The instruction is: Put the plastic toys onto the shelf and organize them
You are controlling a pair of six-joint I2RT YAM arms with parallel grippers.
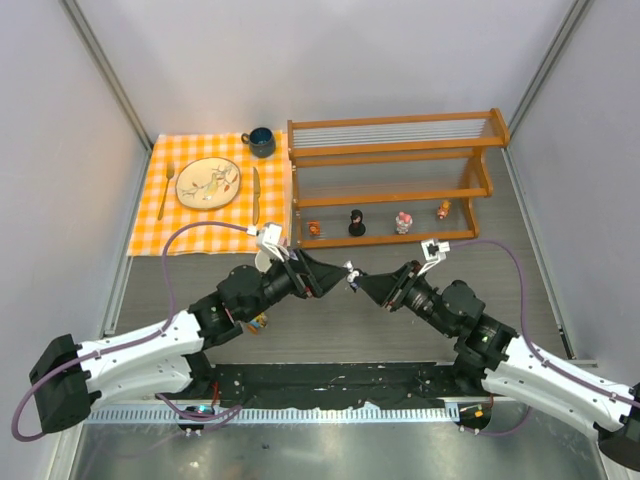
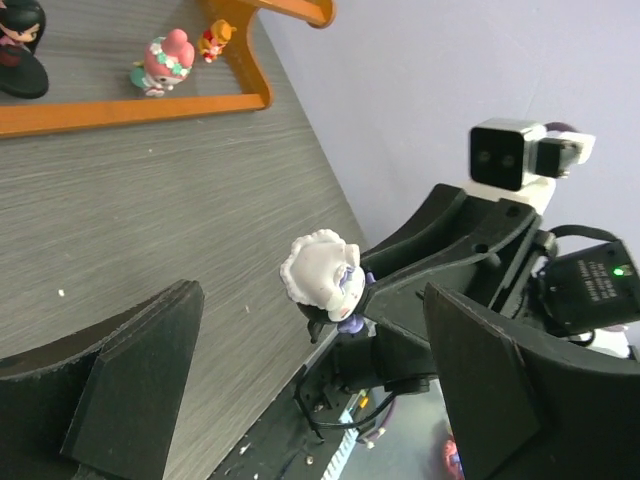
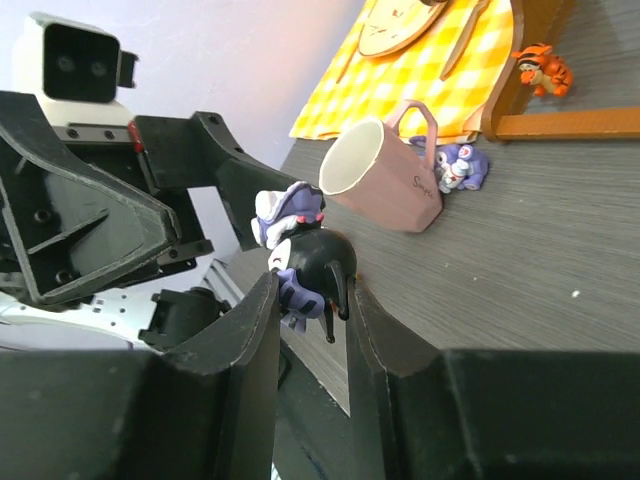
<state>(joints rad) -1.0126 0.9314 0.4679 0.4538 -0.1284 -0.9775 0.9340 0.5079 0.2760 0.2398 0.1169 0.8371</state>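
The right gripper is clamped on a small purple-and-black plastic figurine with a white frilled cap, holding it in the air above the grey table, in front of the orange-brown wooden two-tier shelf. The fingers hide the figurine's lower body. The left gripper faces it with jaws wide apart, clear of the toy; its fingers are cut off at the bottom of the left wrist view.

On the shelf's bottom rail stand an orange tiger figurine, a black figurine, a pink-white figurine and a yellow-orange figurine, all too small to show detail from above.

A pink-and-white mug stands upright, with a purple-white figurine touching it by the handle. From above, the left arm covers most of both.
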